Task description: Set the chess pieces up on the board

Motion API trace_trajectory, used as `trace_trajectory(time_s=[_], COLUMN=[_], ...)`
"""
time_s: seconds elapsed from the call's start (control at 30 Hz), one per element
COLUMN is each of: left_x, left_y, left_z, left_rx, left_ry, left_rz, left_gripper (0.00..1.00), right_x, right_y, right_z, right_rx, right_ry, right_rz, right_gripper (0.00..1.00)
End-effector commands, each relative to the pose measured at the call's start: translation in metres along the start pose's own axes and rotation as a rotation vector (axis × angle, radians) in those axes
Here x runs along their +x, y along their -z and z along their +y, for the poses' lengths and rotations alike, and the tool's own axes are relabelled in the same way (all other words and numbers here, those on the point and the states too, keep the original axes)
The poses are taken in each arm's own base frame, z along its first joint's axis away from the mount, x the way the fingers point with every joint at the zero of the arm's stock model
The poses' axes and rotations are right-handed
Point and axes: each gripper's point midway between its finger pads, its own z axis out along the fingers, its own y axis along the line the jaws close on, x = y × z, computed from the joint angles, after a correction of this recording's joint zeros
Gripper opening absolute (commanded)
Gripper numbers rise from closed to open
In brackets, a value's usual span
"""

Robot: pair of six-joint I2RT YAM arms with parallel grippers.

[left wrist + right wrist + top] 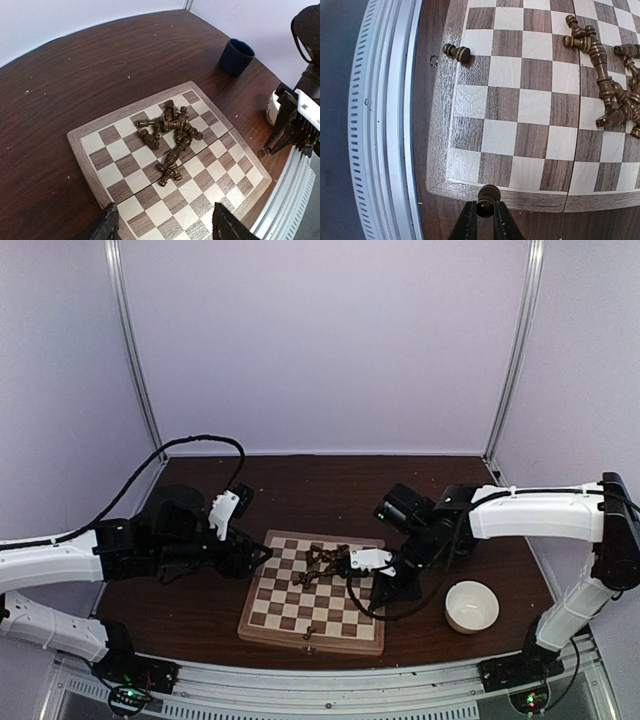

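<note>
A high rear camera overlooks everything; both wrist cameras closely share the board (285, 612).

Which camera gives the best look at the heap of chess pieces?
The left wrist view: the whole heap lies mid-frame, unobstructed. The top view shows the heap small; the right wrist view cuts off its far side.

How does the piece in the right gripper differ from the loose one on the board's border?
Grip: the held piece sits pinched in the right gripper; the loose piece touches no gripper.
Pose: the held piece shows its head end-on; the loose piece lies on its side on the border of the board.
Shared: both dark brown, both apart from the pile.
</note>
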Motion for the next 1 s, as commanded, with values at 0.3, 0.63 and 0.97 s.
trace_trajectory(time_s=[0.3, 0.63, 0.97], left_x=[-0.002, 0.002, 0.006], left_y=[0.0, -0.002, -0.004], left_z=[0.01, 0.012, 0.012], left_rx=[-0.047, -0.054, -0.051], left_ry=[0.035, 0.037, 0.049], left_rz=[-0.007, 0.002, 0.009], left_gripper=[0.64, 0.64, 0.64], right_x=[0.0, 0.006, 0.011], right_y=[-0.027, -0.036, -0.044], right_z=[-0.006, -0.003, -0.003], right_rx=[0.089, 0.062, 0.05], right_ry=[0.156, 0.154, 0.149], right_rz=[0.036, 0.057, 0.077], right_gripper=[0.14, 0.15, 0.19])
